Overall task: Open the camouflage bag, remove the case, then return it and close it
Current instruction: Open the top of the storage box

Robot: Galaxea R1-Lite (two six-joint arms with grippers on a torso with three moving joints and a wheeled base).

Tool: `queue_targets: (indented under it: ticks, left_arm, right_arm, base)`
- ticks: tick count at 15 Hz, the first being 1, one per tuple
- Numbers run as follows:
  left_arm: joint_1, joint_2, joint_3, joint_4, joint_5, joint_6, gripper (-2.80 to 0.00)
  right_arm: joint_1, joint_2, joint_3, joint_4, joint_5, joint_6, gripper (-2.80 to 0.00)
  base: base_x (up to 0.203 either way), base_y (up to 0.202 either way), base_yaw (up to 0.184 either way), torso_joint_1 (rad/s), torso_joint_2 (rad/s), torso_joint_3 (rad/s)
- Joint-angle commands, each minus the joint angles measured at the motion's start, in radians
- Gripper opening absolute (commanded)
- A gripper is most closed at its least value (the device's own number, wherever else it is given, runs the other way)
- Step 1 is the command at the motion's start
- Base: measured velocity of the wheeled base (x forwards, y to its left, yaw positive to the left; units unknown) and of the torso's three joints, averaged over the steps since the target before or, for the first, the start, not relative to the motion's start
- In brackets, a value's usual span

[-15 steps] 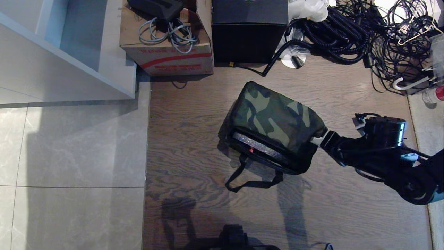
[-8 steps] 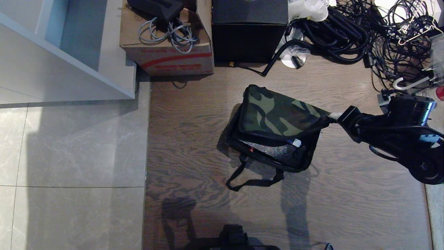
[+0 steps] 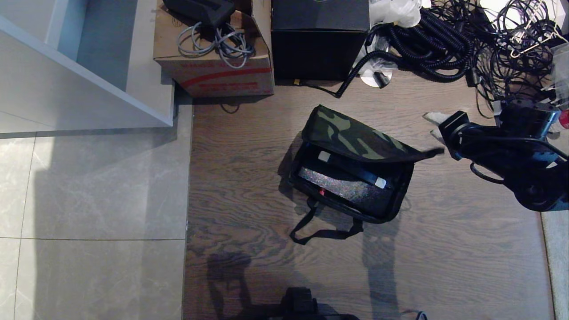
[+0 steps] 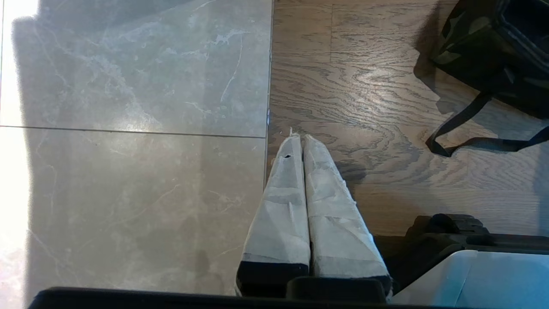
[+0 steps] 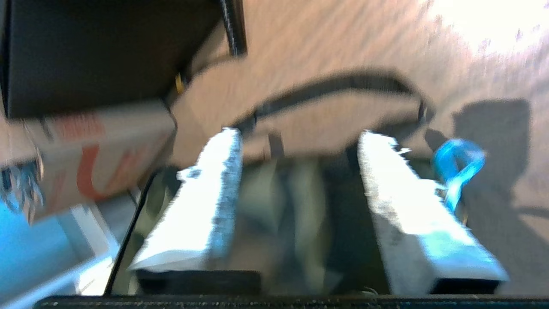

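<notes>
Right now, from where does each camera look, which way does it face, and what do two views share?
Head view: high up, facing down at the open camouflage bag with the case inside; right end effector open beside it.
Left wrist view: behind the shut left end effector, facing the floor.
Right wrist view: behind parted fingers, toward the bag.
All three share the bag.

Camouflage bag on wood floor, lid raised and tilted back. Inside it the case, speckled top, bar handle with white ends showing. Black strap trails on the floor. Right tool just beside the lid's corner, fingers apart, gripping nothing. Cardboard box, black box and cable tangle beyond.
</notes>
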Motion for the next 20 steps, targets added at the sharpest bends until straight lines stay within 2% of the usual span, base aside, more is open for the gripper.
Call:
queue_targets:
  ticks: [1,4,7,10,14,20]
  left_arm:
    - [0.000,0.000,0.000,0.000,0.000,0.000,-2.80]
    - [0.000,0.000,0.000,0.000,0.000,0.000,-2.80]
    - [0.000,0.000,0.000,0.000,0.000,0.000,-2.80]
    - [0.000,0.000,0.000,0.000,0.000,0.000,-2.80]
    - [0.000,0.000,0.000,0.000,0.000,0.000,-2.80]
    - [0.000,0.000,0.000,0.000,0.000,0.000,-2.80]
  right_arm:
    - [-0.027,0.059,-0.074,-0.017,0.002,0.008,0.00]
    - [-0.050,0.110,-0.138,-0.020,0.002,0.001,0.00]
    - [-0.058,0.078,-0.022,0.019,0.025,-0.043,0.00]
    - [0.014,0.018,0.116,0.114,0.070,-0.041,0.00]
    - [0.096,-0.013,0.204,0.227,0.080,0.040,0.00]
    - [0.157,0.031,0.233,0.216,0.079,0.037,0.00]
  base:
    - [0.000,0.000,0.000,0.000,0.00,0.000]
    - [0.000,0.000,0.000,0.000,0.00,0.000]
    - [0.000,0.000,0.000,0.000,0.00,0.000]
    - [0.000,0.000,0.000,0.000,0.00,0.000]
    - [0.000,0.000,0.000,0.000,0.00,0.000]
    - [0.000,0.000,0.000,0.000,0.00,0.000]
